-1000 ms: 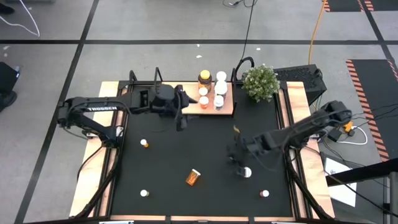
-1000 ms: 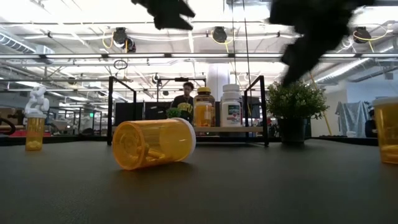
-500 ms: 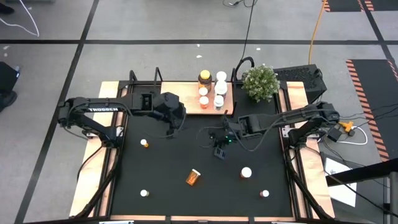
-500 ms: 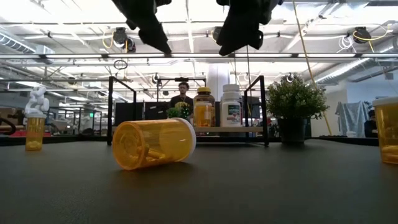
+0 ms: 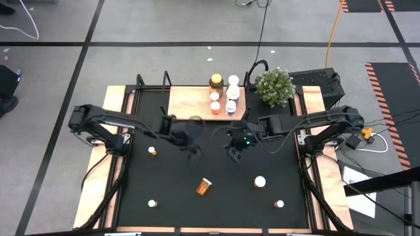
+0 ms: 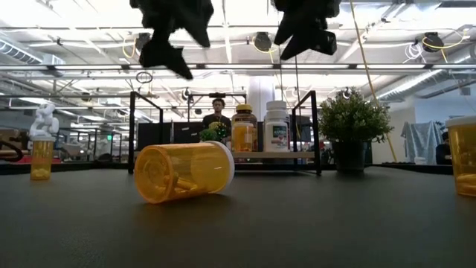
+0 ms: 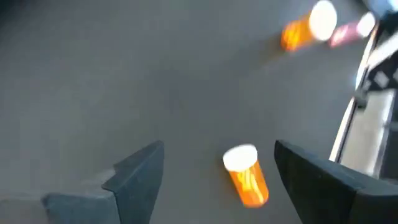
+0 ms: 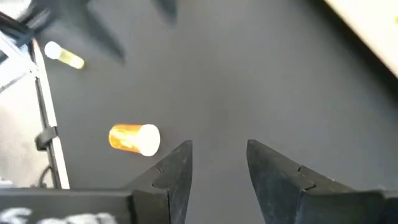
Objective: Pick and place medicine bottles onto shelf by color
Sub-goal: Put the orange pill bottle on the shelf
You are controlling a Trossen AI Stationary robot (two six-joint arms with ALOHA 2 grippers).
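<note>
The light-wood shelf (image 5: pixel 190 103) stands at the mat's far edge. On its right half stand the yellow-lidded amber jar (image 5: pixel 216 82), white bottles (image 5: pixel 233 88) and small orange bottles (image 5: pixel 214 101). An orange bottle (image 5: pixel 204 187) lies on its side mid-mat; it also shows in the low view (image 6: pixel 182 171). Other bottles stand upright on the mat: one (image 5: pixel 152 151) at the left, a white-capped one (image 5: pixel 260 181) and two near the front (image 5: pixel 152 203) (image 5: pixel 279 204). My left gripper (image 5: pixel 191 143) (image 7: pixel 217 168) is open and empty above the mat. My right gripper (image 5: pixel 235 151) (image 8: pixel 219 165) is open and empty beside it.
A green potted plant (image 5: pixel 274 86) stands at the shelf's right end. Black posts (image 6: pixel 132 130) rise at the shelf's corners. Wooden table edges (image 5: pixel 98 177) frame the black mat (image 5: pixel 177 170). A person (image 6: pixel 217 119) stands in the room behind.
My left gripper has left the shelf's left end and gone toward the near edge and a little right, over the mat. My right gripper has gone from beside the white-capped bottle toward the far edge and left, to the mat's middle. The bottles have stayed in place.
</note>
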